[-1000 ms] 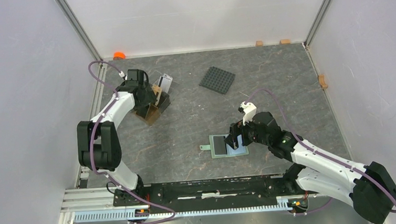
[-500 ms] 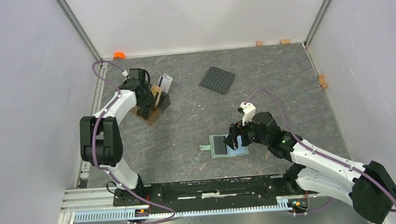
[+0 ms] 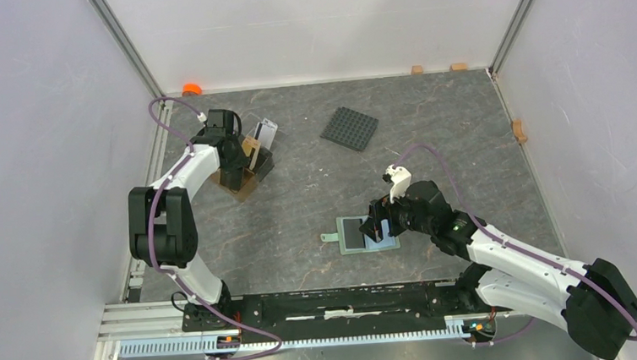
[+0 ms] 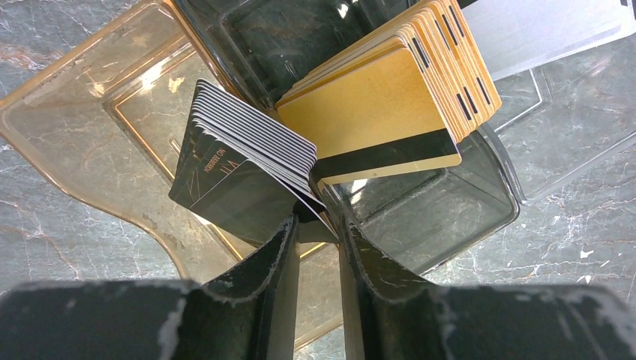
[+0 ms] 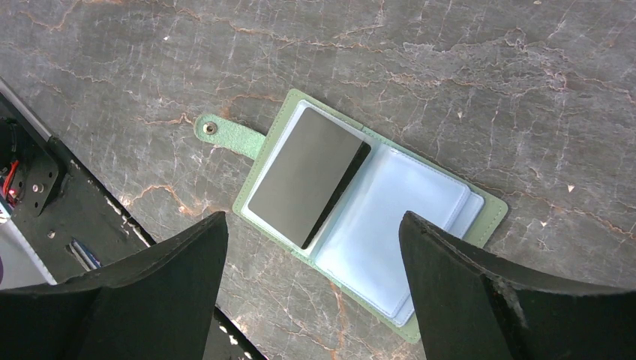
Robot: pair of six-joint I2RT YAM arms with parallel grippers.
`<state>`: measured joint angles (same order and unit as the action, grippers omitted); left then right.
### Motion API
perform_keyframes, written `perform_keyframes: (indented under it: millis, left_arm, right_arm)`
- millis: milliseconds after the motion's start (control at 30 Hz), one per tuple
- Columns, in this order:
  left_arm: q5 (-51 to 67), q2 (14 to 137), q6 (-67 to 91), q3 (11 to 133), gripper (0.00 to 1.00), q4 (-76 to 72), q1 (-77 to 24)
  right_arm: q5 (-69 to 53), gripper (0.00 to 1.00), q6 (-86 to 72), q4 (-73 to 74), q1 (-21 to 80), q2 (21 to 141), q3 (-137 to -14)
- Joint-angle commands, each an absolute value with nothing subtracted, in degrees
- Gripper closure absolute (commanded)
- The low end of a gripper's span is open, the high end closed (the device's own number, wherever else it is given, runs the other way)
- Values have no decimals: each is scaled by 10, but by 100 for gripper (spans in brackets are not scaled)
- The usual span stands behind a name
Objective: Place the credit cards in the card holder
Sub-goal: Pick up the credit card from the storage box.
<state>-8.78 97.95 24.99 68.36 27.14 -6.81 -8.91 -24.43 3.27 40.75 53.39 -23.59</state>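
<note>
The credit cards stand in separate trays in three stacks: black (image 4: 247, 165), tan-gold (image 4: 382, 112) and white-grey (image 4: 540, 30). My left gripper (image 4: 319, 225) has its jaws drawn close onto the lower corner of the front black cards; in the top view it (image 3: 241, 156) sits at the trays (image 3: 239, 184). The card holder (image 5: 405, 225) lies open on the table, sage-green outside and light blue inside, with a dark card (image 5: 304, 176) in its left pocket. My right gripper (image 5: 313, 217) hovers wide open above it, also seen from above (image 3: 375, 225).
A black studded plate (image 3: 350, 129) lies at the back centre. An orange object (image 3: 192, 89) sits in the back left corner. Small wooden blocks (image 3: 417, 70) line the back and right walls. The arms' base rail (image 3: 332, 302) runs along the near edge.
My left gripper's jaws have closed from wide to narrow around the black cards, and the left arm shifted slightly. The right arm and card holder have not moved.
</note>
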Motion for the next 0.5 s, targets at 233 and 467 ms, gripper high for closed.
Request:
perform_keyframes:
  millis: [233,467]
  left_arm:
    - [-98,958,229,696,81,286,-67]
    - [-122,933,210,689,90,305,-67]
  right_arm:
    - [-94,12,-253,5,406,532,-233]
    - [-98,12,-259,4,406,532,-227]
